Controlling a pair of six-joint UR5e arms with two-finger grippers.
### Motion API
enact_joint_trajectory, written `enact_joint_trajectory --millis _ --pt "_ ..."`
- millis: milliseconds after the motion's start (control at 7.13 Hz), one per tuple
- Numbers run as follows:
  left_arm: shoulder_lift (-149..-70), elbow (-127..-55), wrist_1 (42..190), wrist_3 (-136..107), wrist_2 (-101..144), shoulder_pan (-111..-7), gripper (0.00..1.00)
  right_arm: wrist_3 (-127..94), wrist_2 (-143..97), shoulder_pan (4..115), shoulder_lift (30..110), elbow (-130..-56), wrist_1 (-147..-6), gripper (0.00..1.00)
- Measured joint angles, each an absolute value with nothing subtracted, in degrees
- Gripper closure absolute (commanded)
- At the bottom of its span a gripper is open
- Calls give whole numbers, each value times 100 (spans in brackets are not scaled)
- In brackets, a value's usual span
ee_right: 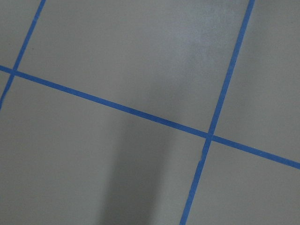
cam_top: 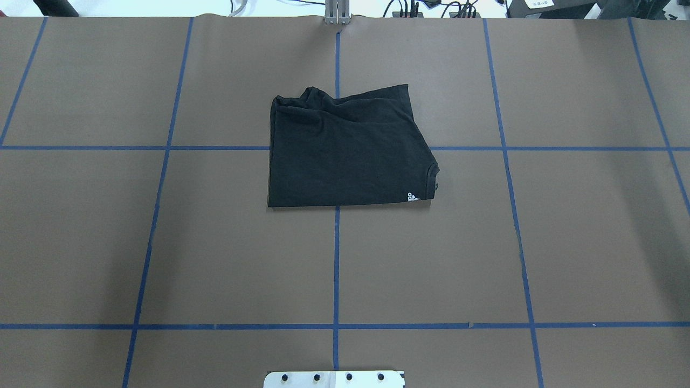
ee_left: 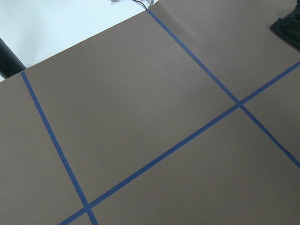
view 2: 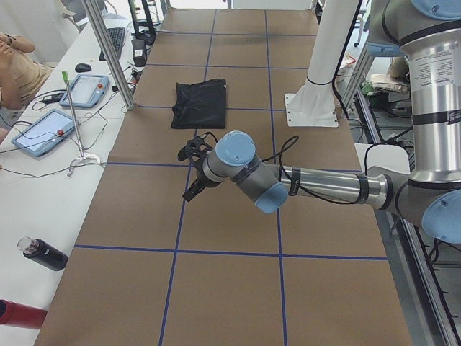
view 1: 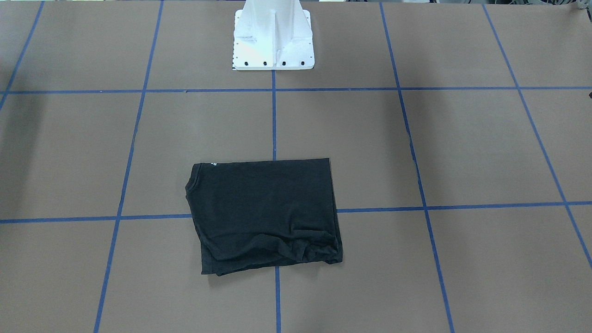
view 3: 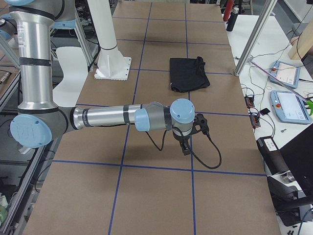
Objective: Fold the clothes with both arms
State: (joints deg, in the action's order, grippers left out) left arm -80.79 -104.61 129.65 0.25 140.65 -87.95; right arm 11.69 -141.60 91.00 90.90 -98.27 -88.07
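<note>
You see the T-shirt (cam_top: 345,153) lying flat on the brown paper-covered table (cam_top: 161,242), folded into a rough rectangle with the plain black side up. It straddles the centre line of blue tape (cam_top: 336,269) and one cross line, in the far half of the table from the white base pedestal (view 1: 274,37). Its near edge is straight. Its far edge is bunched and wrinkled. A small white mark (cam_top: 412,197) sits at the near right corner, and a hemmed opening curves just beside it on the right edge.

Neither arm touches the cloth. The left arm (view 2: 324,186) reaches out high over the left end of the table, and the left gripper (view 2: 191,191) hangs above bare paper, well apart from the shirt. You only get this gripper from the side view, but its fingers are spread wide. Its wrist camera shows paper, tape lines and one black corner of the shirt at the upper right edge.

The right arm (view 3: 107,117) stretches out the same way over the right end, with the right gripper (view 3: 186,147) pointing down above the paper, also well clear of the shirt. Here too the fingers are spread wide. Its wrist camera shows only paper and crossing tape.

Beside the table's far edge, a bench holds two tablets (view 2: 85,90) and a dark bottle (view 2: 43,252).
</note>
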Motion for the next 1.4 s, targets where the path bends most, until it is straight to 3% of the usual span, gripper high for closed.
enact_joint_trajectory --millis 1402 --pt "-8314 -10399 12973 30 14046 -8767 0 1168 -14169 9097 9110 -9886 -8572 0"
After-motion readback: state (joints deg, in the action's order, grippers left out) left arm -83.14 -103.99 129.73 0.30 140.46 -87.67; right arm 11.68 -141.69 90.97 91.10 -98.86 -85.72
